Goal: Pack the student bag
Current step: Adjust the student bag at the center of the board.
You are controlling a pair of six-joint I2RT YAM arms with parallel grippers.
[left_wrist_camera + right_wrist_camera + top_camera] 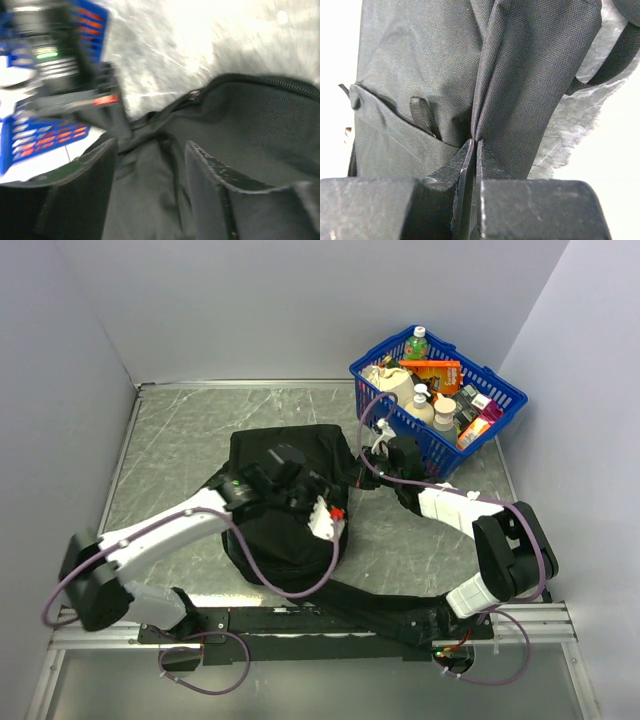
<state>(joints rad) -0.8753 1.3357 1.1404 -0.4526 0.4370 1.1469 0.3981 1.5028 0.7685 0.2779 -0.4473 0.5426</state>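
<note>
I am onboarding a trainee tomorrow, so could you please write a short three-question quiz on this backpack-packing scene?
1. True or false: the right gripper is pinched shut on a fold of the student bag.
2. Which holds the bottles and boxes? A the blue basket; B the student bag; C a wooden crate.
3. Fill in: the left gripper is over the bag with its jaws ____ (open or shut).

Key: 1 true; 2 A; 3 open.
</note>
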